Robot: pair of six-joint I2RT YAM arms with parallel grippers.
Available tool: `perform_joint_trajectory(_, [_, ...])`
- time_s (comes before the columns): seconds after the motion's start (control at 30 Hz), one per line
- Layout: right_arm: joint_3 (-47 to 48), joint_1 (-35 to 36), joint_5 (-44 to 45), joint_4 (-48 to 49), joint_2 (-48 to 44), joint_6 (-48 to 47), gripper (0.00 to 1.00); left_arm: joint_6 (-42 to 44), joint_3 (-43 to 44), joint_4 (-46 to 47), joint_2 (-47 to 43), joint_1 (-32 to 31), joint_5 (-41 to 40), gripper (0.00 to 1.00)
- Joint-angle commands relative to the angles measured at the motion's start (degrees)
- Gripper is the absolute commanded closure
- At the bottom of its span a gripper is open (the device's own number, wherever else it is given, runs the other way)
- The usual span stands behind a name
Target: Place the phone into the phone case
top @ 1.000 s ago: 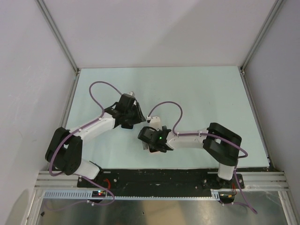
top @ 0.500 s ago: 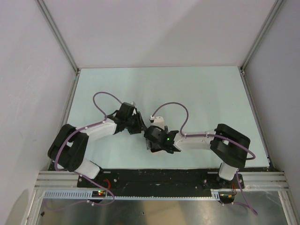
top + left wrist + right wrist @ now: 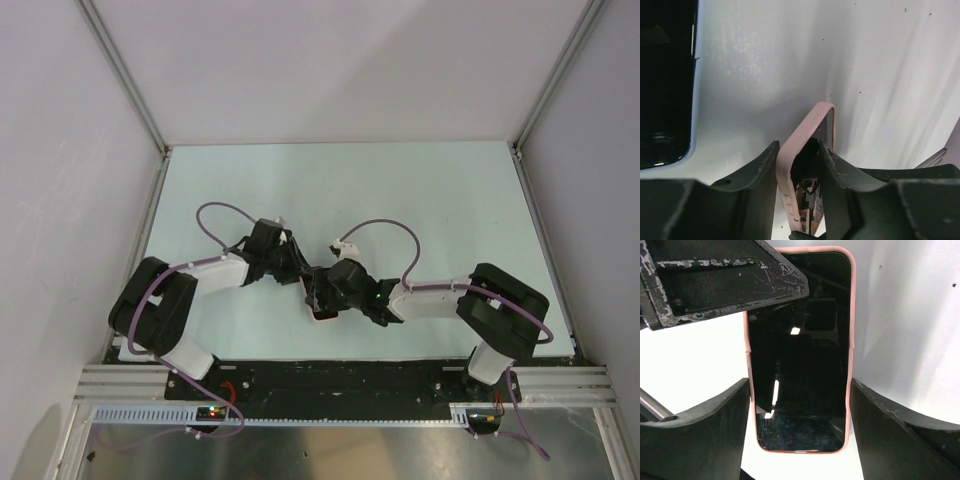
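The salmon-pink phone case [image 3: 850,340] lies between my right gripper's [image 3: 799,382] two fingers, which press on its long sides. The inside of the case shows glossy black. In the top view only a bit of pink rim [image 3: 322,317] shows under the right gripper [image 3: 326,297]. My left gripper [image 3: 797,152] is closing across the case's edge, one finger in front and one behind. Its finger [image 3: 740,275] covers the case's upper left corner. The phone [image 3: 665,80], black screen with a light blue edge, lies on the table left of the left gripper. It is hidden in the top view.
The pale table [image 3: 430,200] is bounded by white walls and metal posts [image 3: 160,150]. Both arms meet near its front middle, with purple cables [image 3: 375,225] looping above them. The black mounting rail [image 3: 340,375] runs along the near edge.
The left gripper has moved down onto the case. The right gripper has swung round so it points left, and the right arm's elbow has shifted right.
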Motion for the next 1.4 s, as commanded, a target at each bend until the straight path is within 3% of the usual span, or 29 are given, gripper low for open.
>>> perform_joint_trajectory(0.0, [-4.70,0.32,-9.32,-6.34,4.49,1.82,0.61,-1.04,0.12,4.92,0.42,0.59,3.61,0.65])
perform_joint_trajectory(0.1, [-4.85,0.08,-9.31,-6.60,4.59,1.75,0.62,0.30,0.49,3.56,0.25,0.69,2.89,0.72])
perform_joint_trajectory(0.33, [-4.24,-0.03,-8.76,-8.10,4.88,1.71,0.62,5.63,2.76,-5.11,0.34,0.09,-1.65,0.98])
perform_joint_trajectory(0.7, [-3.34,-0.05,-6.74,-11.89,5.64,1.39,0.63,10.92,7.62,-15.14,-2.49,-3.11,-12.31,1.00])
perform_joint_trajectory(0.93, [-1.89,-0.02,-4.22,-14.87,5.33,1.60,0.64,13.43,10.44,-19.16,-1.05,-3.91,-14.25,0.99])
perform_joint_trajectory(1.0, [-1.03,-0.13,-2.84,-16.58,5.26,1.98,0.64,13.58,10.62,-19.36,-1.21,-4.18,-14.39,0.90])
perform_joint_trajectory(1.2, [4.26,-2.74,1.25,-22.57,5.97,3.35,0.65,13.97,12.99,-19.37,-5.89,-0.48,-13.20,0.44])
perform_joint_trajectory(1.27, [6.84,-4.06,2.57,-24.00,6.48,3.40,0.66,14.16,14.46,-19.41,-7.41,1.58,-12.61,0.33])
perform_joint_trajectory(1.37, [10.57,-6.38,3.82,-25.86,7.99,3.30,0.66,14.19,16.61,-20.06,-8.83,4.17,-11.34,0.25])
